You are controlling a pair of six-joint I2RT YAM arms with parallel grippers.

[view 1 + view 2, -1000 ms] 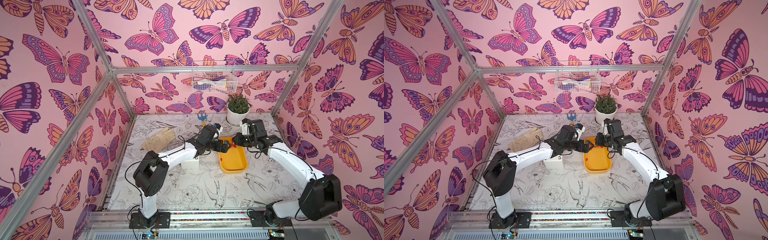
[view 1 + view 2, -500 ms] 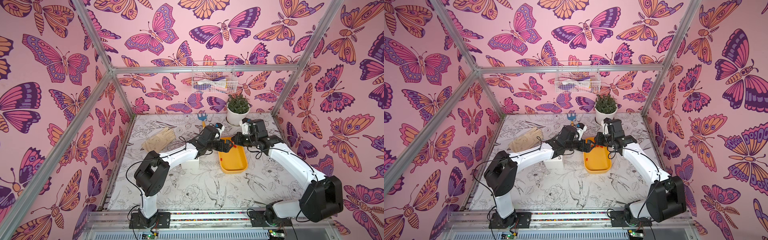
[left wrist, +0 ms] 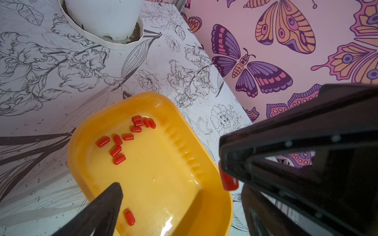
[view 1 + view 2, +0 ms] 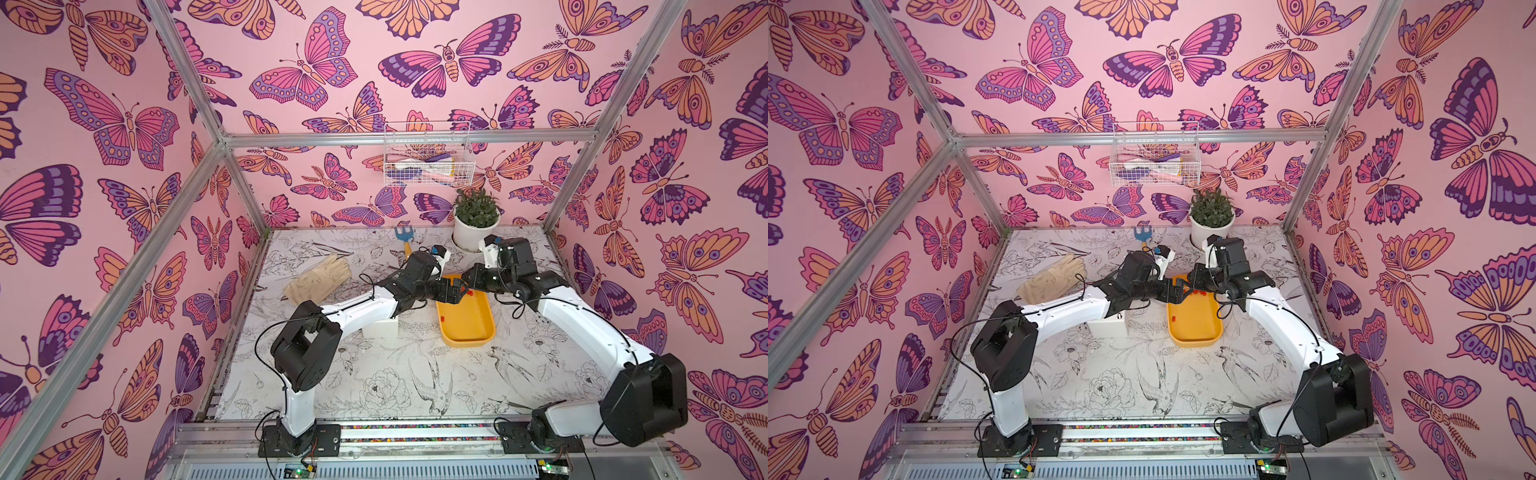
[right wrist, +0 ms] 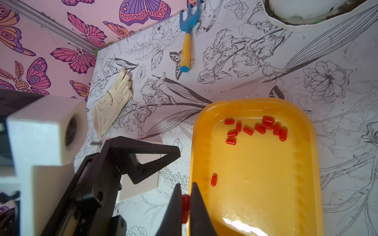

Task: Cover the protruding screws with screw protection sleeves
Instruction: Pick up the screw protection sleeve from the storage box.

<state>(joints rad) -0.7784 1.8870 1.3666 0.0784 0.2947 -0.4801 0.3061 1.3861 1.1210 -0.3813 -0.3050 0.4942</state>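
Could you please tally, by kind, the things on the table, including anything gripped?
Red sleeves: 12, one of them in the right gripper
Yellow tray: 1
White box: 1
Glove: 1
Garden fork: 1
Potted plant: 1
Total: 17

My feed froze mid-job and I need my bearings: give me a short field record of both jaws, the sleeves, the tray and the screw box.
left gripper: jaws open, empty, over the far end of the yellow tray
right gripper: jaws shut on one red sleeve, facing the left gripper
loose sleeves: clustered at the tray's far end
lone sleeve: lying apart, mid-tray
white box: beside the tray, mostly under the left arm
bare stud: uncovered; other screws hidden
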